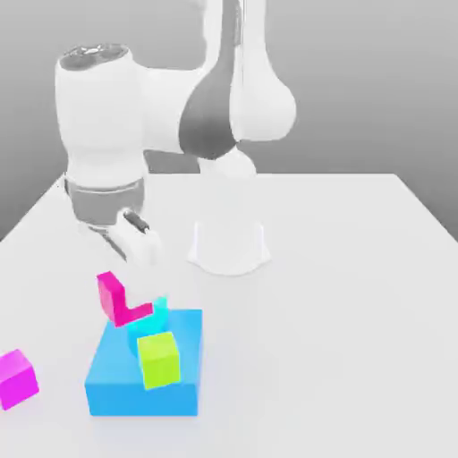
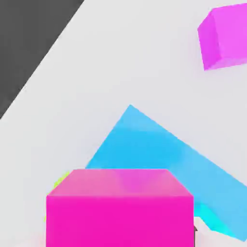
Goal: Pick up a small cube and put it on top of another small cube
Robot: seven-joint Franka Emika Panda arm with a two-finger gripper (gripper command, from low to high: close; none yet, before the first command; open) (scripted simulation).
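Observation:
The hot-pink small cube (image 1: 110,297) sits between the fingers of my gripper (image 1: 132,293), which is shut on it; a white finger covers part of its face. In the hand view the same pink cube (image 2: 120,207) looms very close. Just to the exterior view's right of it, partly hidden behind it, is the small light cyan cube (image 1: 154,320), by the far edge of the big blue block (image 1: 116,385). A sliver of that cyan cube (image 2: 208,218) shows beside the pink one in the hand view. Whether the two cubes touch I cannot tell.
A lime-green small cube (image 1: 159,360) rests on the flat blue block (image 2: 164,149). A brighter purplish-magenta cube (image 1: 16,378) (image 2: 224,36) lies alone at the exterior view's left, near the table edge. The arm's white base (image 1: 229,246) stands behind.

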